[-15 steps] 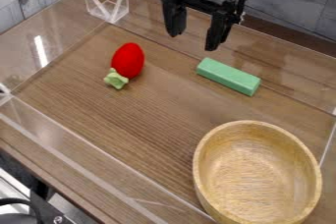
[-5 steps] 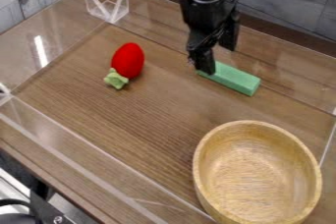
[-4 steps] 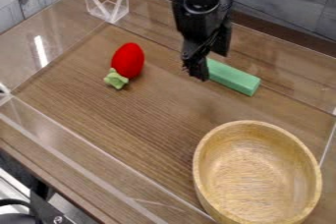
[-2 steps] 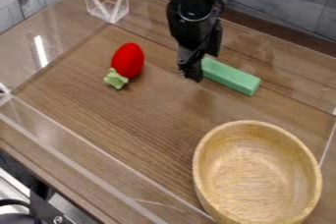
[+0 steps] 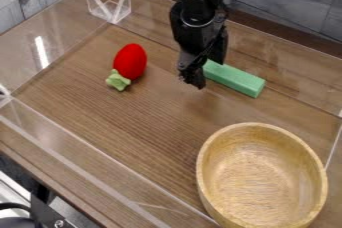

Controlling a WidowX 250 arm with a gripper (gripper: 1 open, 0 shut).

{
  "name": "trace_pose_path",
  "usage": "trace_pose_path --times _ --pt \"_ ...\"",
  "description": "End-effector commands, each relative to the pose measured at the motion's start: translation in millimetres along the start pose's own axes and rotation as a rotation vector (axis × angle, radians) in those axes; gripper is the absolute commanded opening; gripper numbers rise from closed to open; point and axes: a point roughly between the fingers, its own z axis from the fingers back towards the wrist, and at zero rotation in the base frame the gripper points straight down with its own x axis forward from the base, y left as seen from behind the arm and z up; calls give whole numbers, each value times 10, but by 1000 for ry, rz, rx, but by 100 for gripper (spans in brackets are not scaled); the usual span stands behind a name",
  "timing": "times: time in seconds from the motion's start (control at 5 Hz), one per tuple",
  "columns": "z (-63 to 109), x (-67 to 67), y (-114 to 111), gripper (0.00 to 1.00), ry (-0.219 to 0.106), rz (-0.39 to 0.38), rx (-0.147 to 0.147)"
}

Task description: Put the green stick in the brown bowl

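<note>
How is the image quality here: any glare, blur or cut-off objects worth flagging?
Camera view: soft, even light; white glare streaks on the clear plastic walls; the gripper and green stick are sharp, without motion blur; the brown bowl is clipped at the bottom edge.

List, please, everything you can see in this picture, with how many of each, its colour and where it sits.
green stick: one, light green, flat on the table right of centre, its left end at the end effector.
brown bowl: one, light brown wood, front right corner, nothing in it.
strawberry toy: one, red with a small green leaf, left of centre.
clear stand: one, transparent, back left.
clear wall: one, transparent, around the table's edge.
table: one, dark wood grain.
end effector: one, black, open, pointing down at the stick's left end.
</note>
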Motion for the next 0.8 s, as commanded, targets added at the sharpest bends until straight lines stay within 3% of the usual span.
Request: trace_pose_path --times 0.0,0.2,0.6 --pt "282 -106 -217 100 7 -69 -75" --pt "340 -140 -318 100 8 -98 -85" --pt "357 -16 -202 100 -36 -59 -99"
